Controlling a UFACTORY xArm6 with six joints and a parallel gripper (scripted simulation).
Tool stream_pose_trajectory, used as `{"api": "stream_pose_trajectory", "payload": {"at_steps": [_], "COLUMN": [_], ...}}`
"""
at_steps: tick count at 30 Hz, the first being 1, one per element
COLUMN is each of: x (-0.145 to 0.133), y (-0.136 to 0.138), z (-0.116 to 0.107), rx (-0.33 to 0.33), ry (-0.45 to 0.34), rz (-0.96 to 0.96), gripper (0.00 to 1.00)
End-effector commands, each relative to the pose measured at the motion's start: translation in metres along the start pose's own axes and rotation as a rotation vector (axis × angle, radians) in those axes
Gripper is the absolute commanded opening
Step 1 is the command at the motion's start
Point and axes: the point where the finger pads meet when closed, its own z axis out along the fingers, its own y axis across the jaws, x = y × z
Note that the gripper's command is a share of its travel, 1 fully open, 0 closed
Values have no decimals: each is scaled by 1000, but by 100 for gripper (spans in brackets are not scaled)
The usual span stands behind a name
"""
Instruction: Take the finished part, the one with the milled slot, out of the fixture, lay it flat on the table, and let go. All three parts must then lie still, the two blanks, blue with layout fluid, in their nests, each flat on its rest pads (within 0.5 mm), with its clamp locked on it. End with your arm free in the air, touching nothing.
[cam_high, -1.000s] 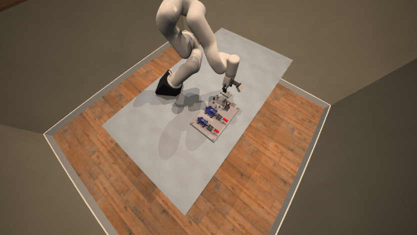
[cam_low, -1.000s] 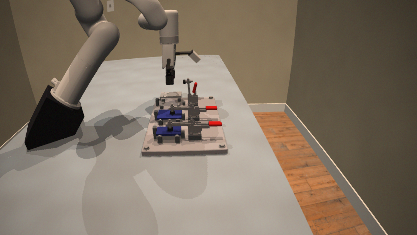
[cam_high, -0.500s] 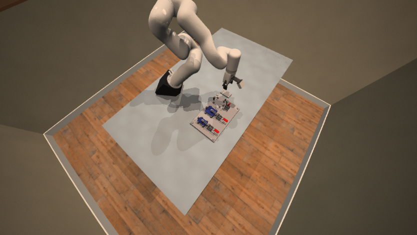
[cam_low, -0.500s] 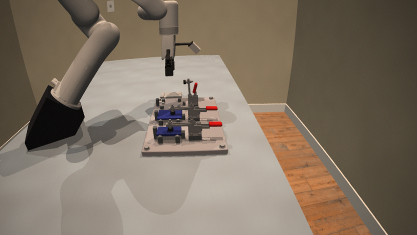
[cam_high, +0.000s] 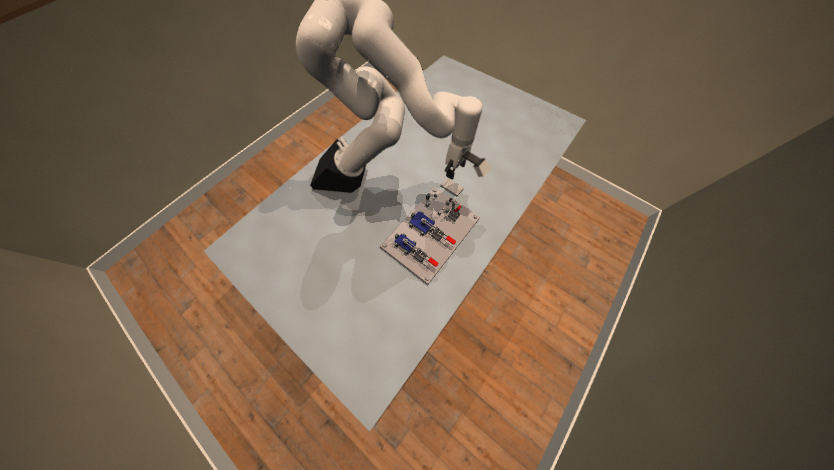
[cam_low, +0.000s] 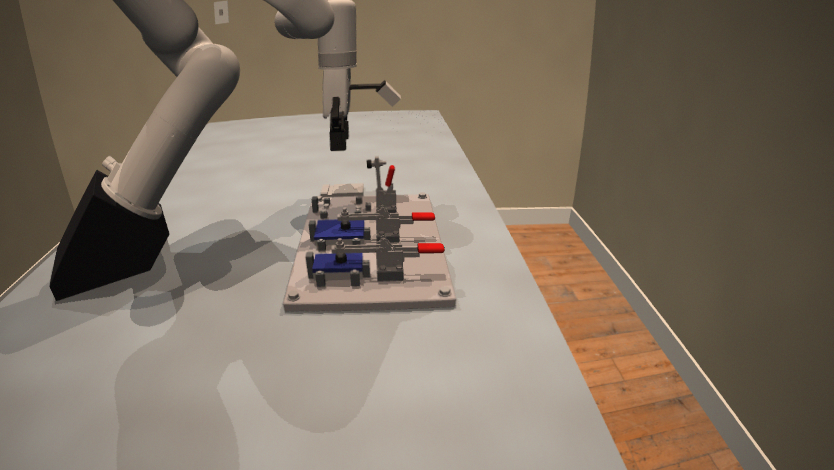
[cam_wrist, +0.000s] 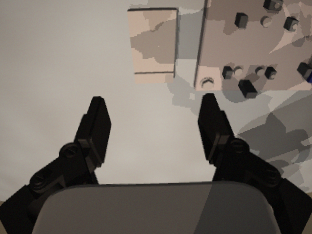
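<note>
No writing or brand marks can be read in any view.

Top: the gripper (cam_high: 450, 171) hangs spread and holds nothing, above the finished part (cam_high: 453, 186), which lies on the table (cam_high: 326, 303) beside the fixture (cam_high: 461, 239).

Exterior: the part (cam_low: 343, 189) lies flat well below the jaws.

Wrist: the part (cam_wrist: 154, 43) sits ahead of the parted fingers, apart from both.

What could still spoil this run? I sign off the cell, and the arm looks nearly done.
Little seems left. The pale flat finished part lies on the grey table right beside the grey fixture plate; a low pass of the open tool could nudge it. The rear clamp's red handle stands upright near the arm's path. The two blue blanks look clamped, but flat seating cannot be judged.
</note>
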Motion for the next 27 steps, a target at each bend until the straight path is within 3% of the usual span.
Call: {"api": "stream_pose_trajectory", "payload": {"at_steps": [1, 13, 27], "x": [1, 1, 1], "y": [-1, -1, -1], "z": [-1, -7, -41], "rx": [2, 2, 2], "ry": [3, 3, 3], "rz": [0, 0, 0], "gripper": [81, 81, 81]}}
